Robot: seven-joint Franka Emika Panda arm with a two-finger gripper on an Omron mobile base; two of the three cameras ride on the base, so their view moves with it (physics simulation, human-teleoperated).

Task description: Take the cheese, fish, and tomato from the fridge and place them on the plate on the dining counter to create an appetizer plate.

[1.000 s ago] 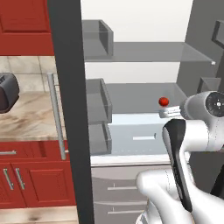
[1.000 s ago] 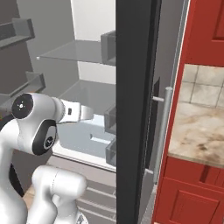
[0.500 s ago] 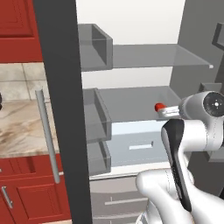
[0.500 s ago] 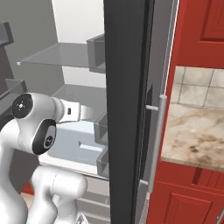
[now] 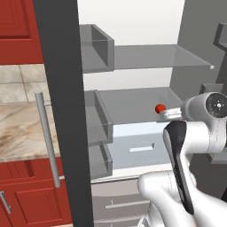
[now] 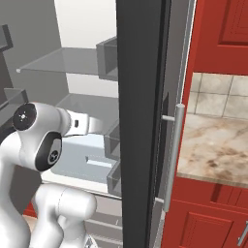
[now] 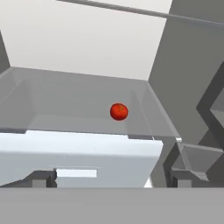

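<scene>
Shift: whole view slid left since a second ago, so the camera moved; tomato (image 5: 160,108) unmoved on its glass shelf (image 5: 133,103).
In sight: pincer fingertips; spread wide.
Tomato axis: round, none to tell.
Room: fridge (image 6: 140,121) door open, red cabinets (image 5: 26,195), marbled worktop (image 6: 218,155).

Both base views sit close behind the arm, left and right, facing into the open fridge (image 5: 133,57); they share its shelves. The hand view looks nearer, level across its middle shelf.
</scene>
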